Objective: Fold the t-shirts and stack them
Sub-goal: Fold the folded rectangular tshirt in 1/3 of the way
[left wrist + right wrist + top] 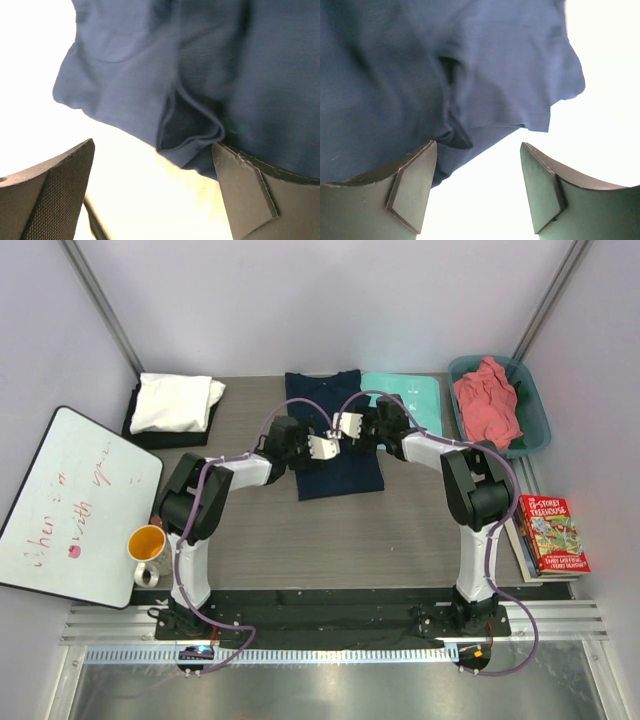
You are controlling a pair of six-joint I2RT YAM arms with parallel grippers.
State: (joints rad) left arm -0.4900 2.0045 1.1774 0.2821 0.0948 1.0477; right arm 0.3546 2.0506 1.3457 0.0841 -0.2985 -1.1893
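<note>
The dark navy t-shirt lies partly folded in a long strip at the table's middle, with its upper part reaching to the back. My left gripper is open over its left side. In the left wrist view the jaws stand wide apart, and the right finger touches a folded navy edge. My right gripper is open just above the shirt. In the right wrist view its left finger rests at the navy cloth's edge. A folded white shirt lies on a black one at the back left.
A teal tub at the back right holds a salmon pink shirt. A mint-green board lies beside the navy shirt. A whiteboard and a yellow mug are at the left, books at the right edge.
</note>
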